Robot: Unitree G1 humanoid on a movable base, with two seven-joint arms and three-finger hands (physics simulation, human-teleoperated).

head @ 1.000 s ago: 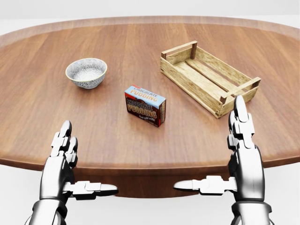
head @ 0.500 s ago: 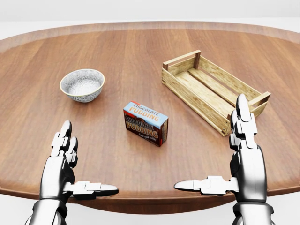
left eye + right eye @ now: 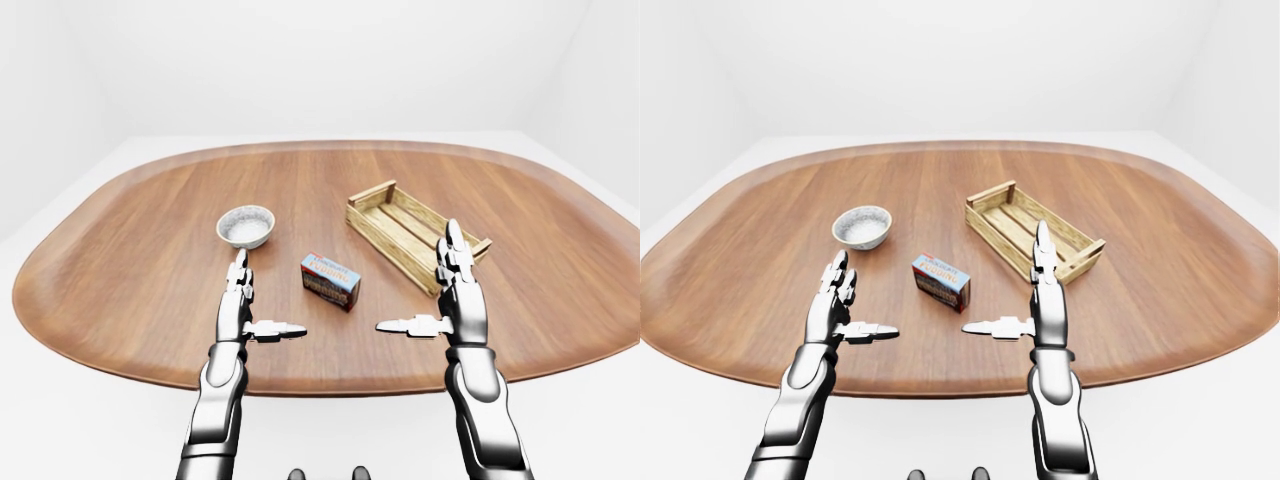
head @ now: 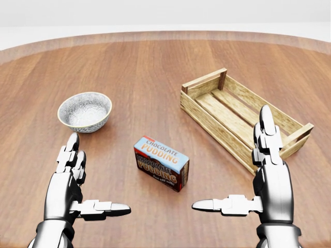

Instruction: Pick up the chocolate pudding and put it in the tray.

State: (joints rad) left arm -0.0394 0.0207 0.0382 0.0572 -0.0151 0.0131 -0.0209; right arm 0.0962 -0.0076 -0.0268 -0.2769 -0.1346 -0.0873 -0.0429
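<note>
Both hands spread, L [image 4: 77, 191] & R [image 4: 253, 183]; chocolate pudding [image 4: 161, 163] between, untouched; tray [image 4: 240, 116] upper right.

The head view is looking steeply down and sitting close over the table [image 4: 155, 67], cropping its edges, while the left-eye and right-eye views are hanging further off, taking in the whole oval top plus white floor, and all three are sharing the pudding box [image 4: 161, 163], tray [image 4: 207, 111] and bowl [image 4: 84, 111].
</note>
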